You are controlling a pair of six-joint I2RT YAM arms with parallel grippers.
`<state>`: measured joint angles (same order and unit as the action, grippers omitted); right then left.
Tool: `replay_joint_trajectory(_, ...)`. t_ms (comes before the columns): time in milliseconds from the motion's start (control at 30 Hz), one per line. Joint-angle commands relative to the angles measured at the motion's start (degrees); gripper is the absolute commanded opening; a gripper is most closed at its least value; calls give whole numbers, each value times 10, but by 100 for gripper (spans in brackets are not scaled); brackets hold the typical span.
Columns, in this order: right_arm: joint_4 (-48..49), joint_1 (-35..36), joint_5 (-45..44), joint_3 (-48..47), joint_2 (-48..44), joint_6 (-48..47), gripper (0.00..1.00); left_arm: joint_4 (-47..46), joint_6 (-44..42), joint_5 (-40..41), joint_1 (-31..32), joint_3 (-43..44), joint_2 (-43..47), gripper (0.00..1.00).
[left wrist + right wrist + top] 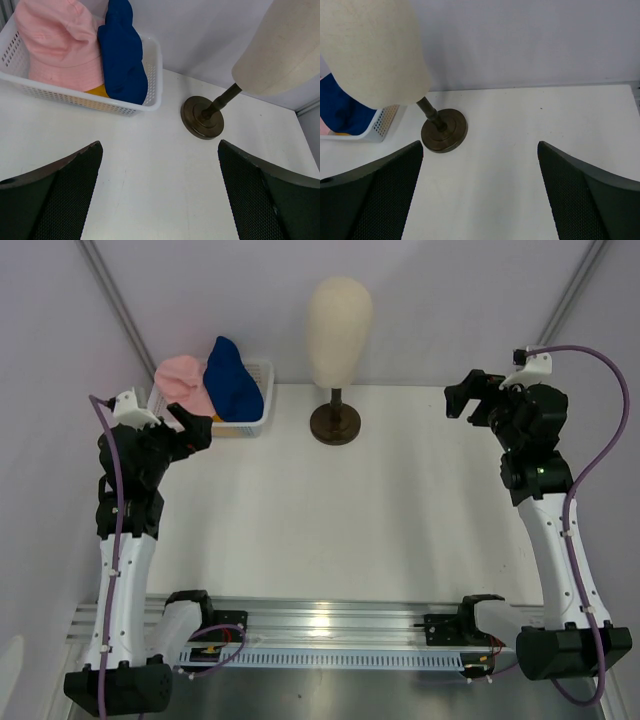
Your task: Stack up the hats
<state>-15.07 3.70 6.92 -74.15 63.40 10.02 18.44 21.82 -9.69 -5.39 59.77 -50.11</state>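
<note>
A pink hat [181, 381] and a dark blue hat [232, 378] stand bunched in the white mesh basket [262, 416] at the back left. In the left wrist view the pink hat [55, 45] and the dark blue hat [122, 55] fill the basket [152, 70], with a bit of yellow-orange hat [97, 91] under them. The light blue hat is hidden. My left gripper [196, 430] is open and empty, just in front of the basket. My right gripper [462, 398] is open and empty at the back right, above the table.
A cream mannequin head [339, 320] on a dark round stand [335, 424] is at the back middle, between the two grippers. It also shows in the left wrist view [280, 50] and the right wrist view [370, 50]. White walls enclose the back and sides.
</note>
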Motion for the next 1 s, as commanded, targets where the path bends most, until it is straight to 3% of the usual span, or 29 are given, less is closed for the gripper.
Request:
replay_joint_trajectory(0, 28, 4, 8, 2, 3, 4, 99, -41, -14, -11, -6, -12, 16, 100)
replay_joint_trajectory(300, 48, 5, 12, 52, 20, 24, 99, -36, -33, -9, -3, 1, -44, 100)
replay_joint_trajectory(433, 67, 4, 21, 73, 30, 31, 99, 36, -24, 36, 11, 116, -147, 100)
replay_joint_trajectory(633, 109, 8, 43, 105, 40, 36, 100, 31, -15, 114, 69, 237, -281, 99)
replay_joint_trajectory(767, 201, 10, 113, 161, 45, 46, 99, 6, -31, 56, 101, 274, -346, 98)
replay_joint_trajectory(833, 304, 24, 126, 217, 61, 56, 99, -25, -41, 59, 130, 277, -375, 97)
replay_joint_trajectory(900, 335, 35, 106, 216, 123, 96, 99, -32, -15, 62, 142, 291, -418, 98)
replay_joint_trajectory(967, 340, 41, 123, 180, 179, 127, 100, -39, 22, 9, 145, 315, -451, 100)
